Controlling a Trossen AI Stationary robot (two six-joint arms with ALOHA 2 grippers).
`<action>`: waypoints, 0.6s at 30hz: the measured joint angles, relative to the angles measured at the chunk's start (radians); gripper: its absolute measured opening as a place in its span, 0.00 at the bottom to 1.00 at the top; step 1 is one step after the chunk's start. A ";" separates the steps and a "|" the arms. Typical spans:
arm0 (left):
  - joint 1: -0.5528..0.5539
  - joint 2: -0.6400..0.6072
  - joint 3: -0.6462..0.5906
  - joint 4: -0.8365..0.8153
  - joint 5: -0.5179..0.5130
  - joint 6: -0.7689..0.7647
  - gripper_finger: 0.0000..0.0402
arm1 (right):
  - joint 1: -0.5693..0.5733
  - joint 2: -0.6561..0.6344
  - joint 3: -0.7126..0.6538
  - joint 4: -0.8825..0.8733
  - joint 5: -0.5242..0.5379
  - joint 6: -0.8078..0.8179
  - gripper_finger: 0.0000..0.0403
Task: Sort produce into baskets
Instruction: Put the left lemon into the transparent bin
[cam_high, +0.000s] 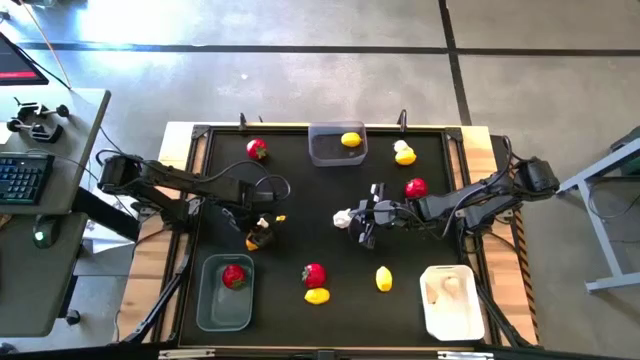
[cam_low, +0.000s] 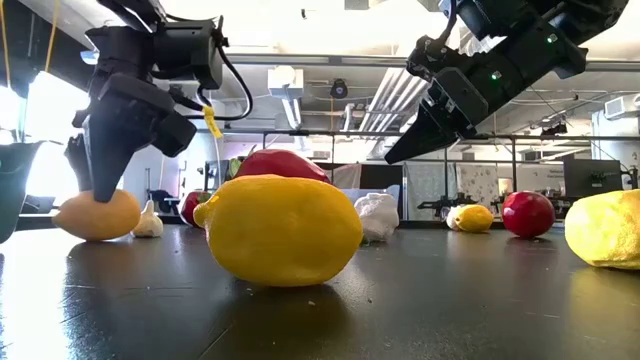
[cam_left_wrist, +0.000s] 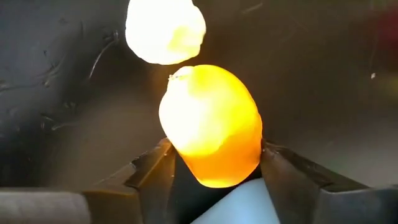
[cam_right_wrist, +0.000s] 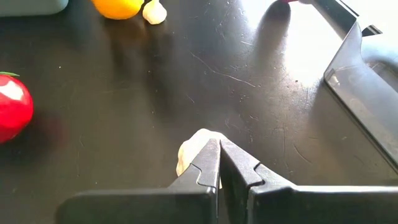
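Left pincer fingers at both sides of a yellow lemon on the worktop, right pincer closed, empty, above a garlic bulb.

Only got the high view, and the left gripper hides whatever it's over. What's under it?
Observer: A lemon. In the left wrist view the left gripper is open, with one finger on each side of it.
Operator: And the white thing at the right gripper's tip, is it held?
Observer: No. The right gripper is shut on nothing and hangs above the table in the low view. The garlic bulb sits on the table below it.
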 joint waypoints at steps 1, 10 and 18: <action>0.000 0.000 0.000 -0.003 0.003 0.017 0.47 | 0.000 0.000 0.000 0.000 0.000 0.000 0.00; 0.002 -0.095 0.005 -0.038 0.002 0.130 0.24 | 0.000 0.000 0.000 0.005 0.005 0.004 0.00; 0.120 -0.170 0.068 0.157 -0.027 0.242 0.24 | -0.012 0.000 0.000 0.046 0.005 -0.010 0.00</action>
